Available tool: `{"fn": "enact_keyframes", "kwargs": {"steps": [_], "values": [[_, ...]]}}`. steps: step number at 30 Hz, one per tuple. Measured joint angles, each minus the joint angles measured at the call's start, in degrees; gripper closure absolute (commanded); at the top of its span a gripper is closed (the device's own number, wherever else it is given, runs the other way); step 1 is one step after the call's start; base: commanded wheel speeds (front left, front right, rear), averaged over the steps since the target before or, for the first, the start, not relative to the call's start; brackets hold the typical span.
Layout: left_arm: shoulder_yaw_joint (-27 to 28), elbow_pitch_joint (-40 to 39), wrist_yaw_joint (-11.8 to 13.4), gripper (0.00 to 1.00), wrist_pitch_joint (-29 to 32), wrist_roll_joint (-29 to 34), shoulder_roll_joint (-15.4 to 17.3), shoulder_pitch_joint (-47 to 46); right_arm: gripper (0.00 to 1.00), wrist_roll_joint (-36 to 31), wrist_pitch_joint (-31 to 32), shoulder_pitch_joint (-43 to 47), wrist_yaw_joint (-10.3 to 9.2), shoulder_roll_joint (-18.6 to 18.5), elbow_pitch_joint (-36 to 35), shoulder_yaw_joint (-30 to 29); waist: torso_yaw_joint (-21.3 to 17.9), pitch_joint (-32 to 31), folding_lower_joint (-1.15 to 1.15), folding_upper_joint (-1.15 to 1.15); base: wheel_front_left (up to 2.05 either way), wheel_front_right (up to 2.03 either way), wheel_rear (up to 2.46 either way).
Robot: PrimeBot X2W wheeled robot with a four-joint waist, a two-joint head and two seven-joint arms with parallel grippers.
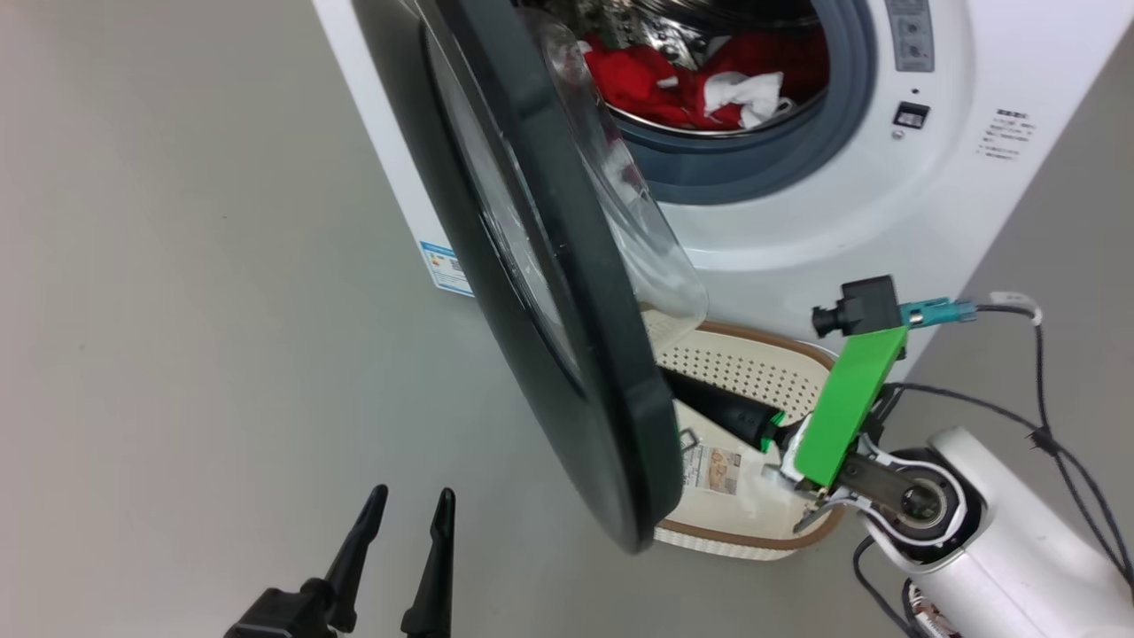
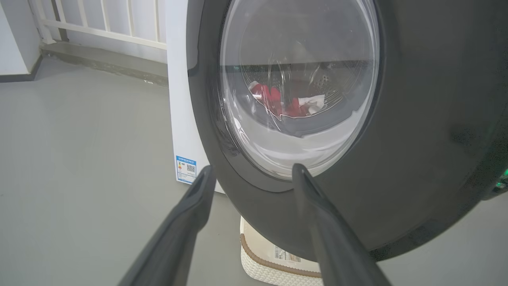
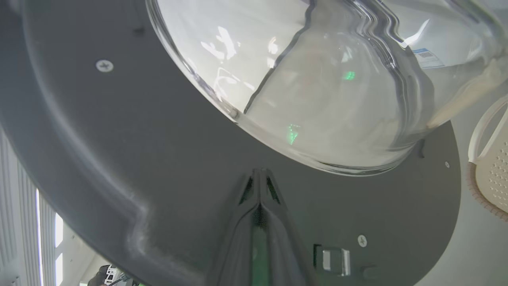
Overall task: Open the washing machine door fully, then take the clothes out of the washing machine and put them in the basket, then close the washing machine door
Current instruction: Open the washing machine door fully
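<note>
Our left gripper (image 1: 413, 493) hangs released, empty. The washing machine door (image 1: 611, 390) stands half open; our right gripper (image 3: 260, 174), clenched on nothing, meets its inner face above the basket (image 1: 753, 368). We should push outward steadily. The clothes (image 1: 656, 80) lie in the drum.

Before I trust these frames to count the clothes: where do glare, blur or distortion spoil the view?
Head view: even light, sharp, clothes in plain sight. Left wrist view: they show through the door, whose glass warps them and hazes them with reflections. Right wrist view: the glass bends lines and carries white and green glints.
</note>
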Motion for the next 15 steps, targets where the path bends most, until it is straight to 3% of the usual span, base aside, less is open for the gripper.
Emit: {"fn": "enact_keyframes", "kwargs": {"steps": [15], "values": [[0.4, 0.0, 0.3, 0.0, 0.0, 0.2, 0.0, 1.1, 1.0, -1.0, 2.2, 1.4, 0.0, 4.3, 0.3, 0.2, 4.2, -1.9, 0.0, 0.0, 0.0, 0.0, 0.0]]}}
